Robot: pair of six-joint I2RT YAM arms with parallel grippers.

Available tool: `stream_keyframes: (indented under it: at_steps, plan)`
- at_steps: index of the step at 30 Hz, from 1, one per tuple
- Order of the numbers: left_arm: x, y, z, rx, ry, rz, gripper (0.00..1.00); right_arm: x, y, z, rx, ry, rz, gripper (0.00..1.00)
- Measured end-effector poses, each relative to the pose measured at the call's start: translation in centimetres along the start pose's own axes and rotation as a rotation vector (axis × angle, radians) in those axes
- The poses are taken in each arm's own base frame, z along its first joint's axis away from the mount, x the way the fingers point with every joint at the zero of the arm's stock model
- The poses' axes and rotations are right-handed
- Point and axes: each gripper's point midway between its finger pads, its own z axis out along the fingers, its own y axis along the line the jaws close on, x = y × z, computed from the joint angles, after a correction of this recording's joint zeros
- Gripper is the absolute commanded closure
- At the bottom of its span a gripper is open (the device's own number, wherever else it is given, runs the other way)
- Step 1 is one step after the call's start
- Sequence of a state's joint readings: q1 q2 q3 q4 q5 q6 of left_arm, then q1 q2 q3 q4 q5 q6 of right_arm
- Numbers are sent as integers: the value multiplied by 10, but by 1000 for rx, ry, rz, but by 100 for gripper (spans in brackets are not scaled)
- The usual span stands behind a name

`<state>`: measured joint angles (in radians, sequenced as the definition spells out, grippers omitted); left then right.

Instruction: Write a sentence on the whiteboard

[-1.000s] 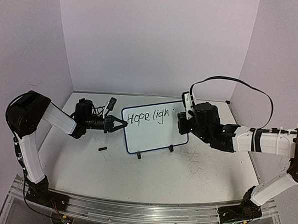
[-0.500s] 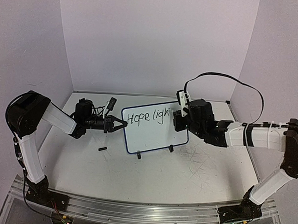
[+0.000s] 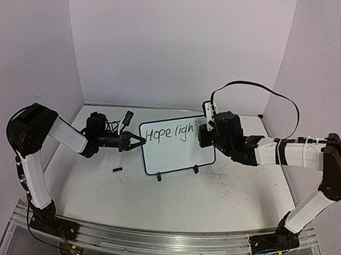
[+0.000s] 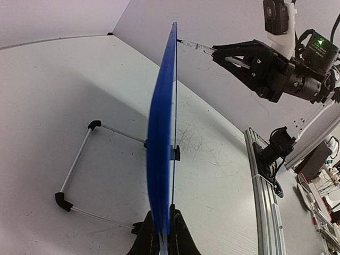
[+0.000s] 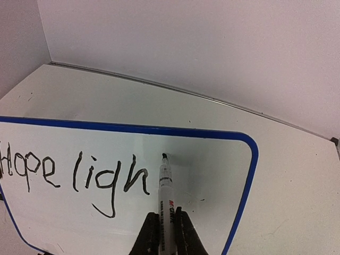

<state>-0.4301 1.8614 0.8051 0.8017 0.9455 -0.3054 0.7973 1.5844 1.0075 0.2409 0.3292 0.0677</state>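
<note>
Marker (image 5: pixel 166 186) pinched in right gripper (image 5: pixel 167 224) should press lightly, steadily for the next letter; left gripper (image 4: pixel 163 232) clamps whiteboard (image 5: pixel 212 170) edge.

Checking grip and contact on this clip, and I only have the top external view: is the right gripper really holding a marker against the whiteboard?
Observer: Yes. The right wrist view shows the right gripper shut on a marker, its black tip at the whiteboard just right of the "h" in "Hope ligh".
Reviewer: Does the tip touch the surface?
Observer: It appears to. The left wrist view sees the board edge-on, and the tip meets its face near the top.
Reviewer: And the left gripper?
Observer: The left gripper is shut on the board's blue edge, and the wire stand sits on the side away from the marker.
</note>
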Motion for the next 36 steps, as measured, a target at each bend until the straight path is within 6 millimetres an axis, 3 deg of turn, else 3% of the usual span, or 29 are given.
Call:
stream_keyframes:
  at_steps: [18, 36]
  plan:
    - [0, 0, 0, -3, -1, -1, 100, 9, -1, 2, 5, 30, 19, 100]
    - [0, 0, 0, -3, -1, -1, 100, 32, 0, -1, -11, 85, 43, 100]
